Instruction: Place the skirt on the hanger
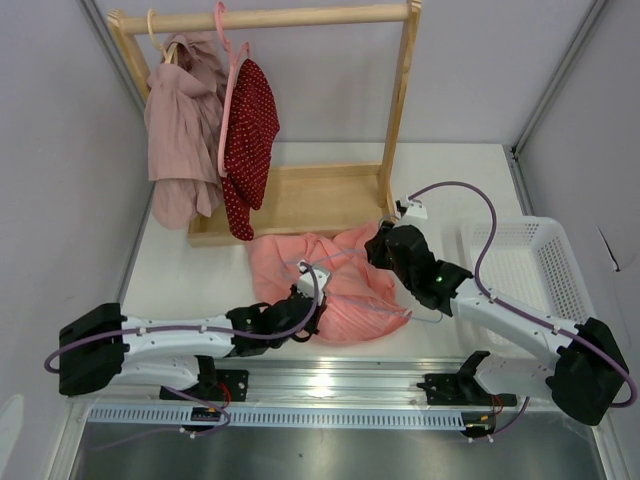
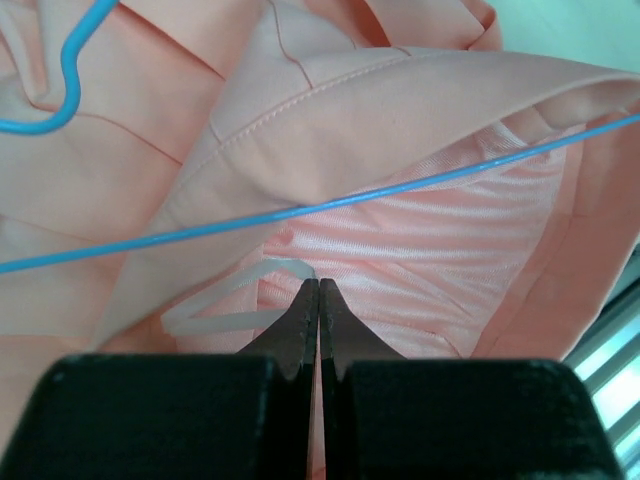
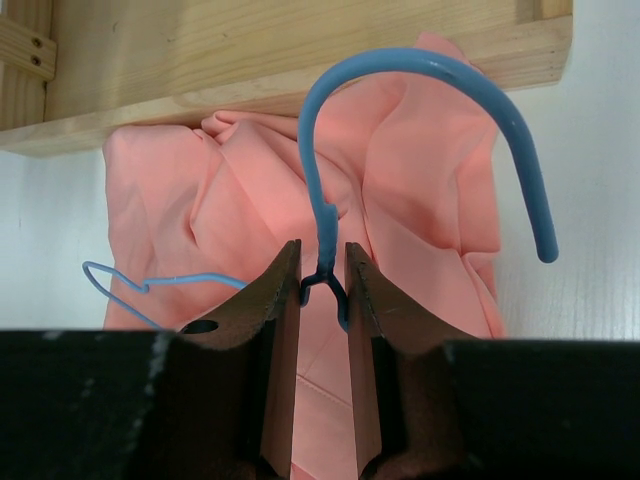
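The salmon-pink thin fabric skirt (image 1: 330, 290) lies crumpled on the white bench (image 1: 470, 190), touching the near edge of the wooden rack base (image 1: 310, 190). The thin light-blue wire hanger (image 3: 400, 60) lies across it, its neck grasped by the right fingers (image 3: 275, 320). The left fingers (image 2: 300, 330) are clenched on the skirt's inner fabric beside a white ribbon loop (image 2: 215, 320).

surface: white table (image 1: 450, 180) | beneath left gripper (image 1: 312, 300) and right gripper (image 1: 381, 243): salmon skirt (image 1: 350, 310), crumpled | just beyond right gripper: wooden rack base (image 1: 320, 195) | off its right side: white basket (image 1: 520, 224)
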Controlling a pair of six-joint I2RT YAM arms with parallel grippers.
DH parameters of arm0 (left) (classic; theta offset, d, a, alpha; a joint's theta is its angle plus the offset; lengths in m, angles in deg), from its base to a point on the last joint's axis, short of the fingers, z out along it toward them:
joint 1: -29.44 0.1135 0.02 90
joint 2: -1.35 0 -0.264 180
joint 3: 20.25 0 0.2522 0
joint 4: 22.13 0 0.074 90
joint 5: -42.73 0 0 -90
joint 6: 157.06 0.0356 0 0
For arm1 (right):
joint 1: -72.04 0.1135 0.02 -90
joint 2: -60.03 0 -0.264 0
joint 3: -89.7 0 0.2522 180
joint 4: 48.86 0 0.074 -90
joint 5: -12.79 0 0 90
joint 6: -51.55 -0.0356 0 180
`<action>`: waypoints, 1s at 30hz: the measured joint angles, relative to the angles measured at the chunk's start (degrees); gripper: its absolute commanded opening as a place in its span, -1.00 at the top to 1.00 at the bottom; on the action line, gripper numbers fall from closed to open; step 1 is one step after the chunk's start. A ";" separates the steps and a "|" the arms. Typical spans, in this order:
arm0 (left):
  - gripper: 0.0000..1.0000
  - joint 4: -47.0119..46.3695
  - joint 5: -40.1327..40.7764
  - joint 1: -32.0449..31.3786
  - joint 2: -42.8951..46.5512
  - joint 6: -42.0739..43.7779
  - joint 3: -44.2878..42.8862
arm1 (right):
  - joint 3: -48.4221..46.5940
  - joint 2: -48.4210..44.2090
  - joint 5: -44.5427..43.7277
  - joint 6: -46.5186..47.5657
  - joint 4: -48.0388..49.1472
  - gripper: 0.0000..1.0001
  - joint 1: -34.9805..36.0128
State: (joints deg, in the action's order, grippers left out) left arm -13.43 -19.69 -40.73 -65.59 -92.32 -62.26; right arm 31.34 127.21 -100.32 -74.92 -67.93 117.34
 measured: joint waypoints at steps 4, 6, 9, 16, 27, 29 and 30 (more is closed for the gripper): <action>1.00 0.87 -1.03 0.98 3.91 -1.03 1.75 | -0.26 0.00 -0.02 0.00 -0.17 1.00 0.00; 1.00 1.27 -1.29 2.16 6.99 -2.43 3.41 | -0.28 -0.02 -0.04 0.00 -0.42 1.00 0.00; 1.00 2.45 -1.11 4.79 11.72 -4.94 6.12 | -0.28 -0.28 -0.11 -0.02 -0.66 1.00 0.00; 1.00 6.54 -0.70 11.89 16.79 -10.16 8.00 | -0.28 -2.89 -0.59 -0.02 -1.03 1.00 0.07; 1.00 7.52 -1.27 17.53 17.07 -15.08 8.00 | -0.28 -5.31 -1.07 -0.04 -3.30 1.00 0.72; 1.00 7.52 -1.40 18.53 17.00 -15.72 8.00 | -0.26 -5.84 -1.07 -0.04 -3.67 1.00 0.76; 1.00 7.52 -1.42 19.06 16.81 -16.02 8.00 | -0.26 -6.10 -1.05 -0.04 -3.82 1.00 0.79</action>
State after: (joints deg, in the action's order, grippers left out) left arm -5.91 -21.11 -21.67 -48.78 -108.34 -54.27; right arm 31.08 121.11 -101.37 -74.96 -71.75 118.13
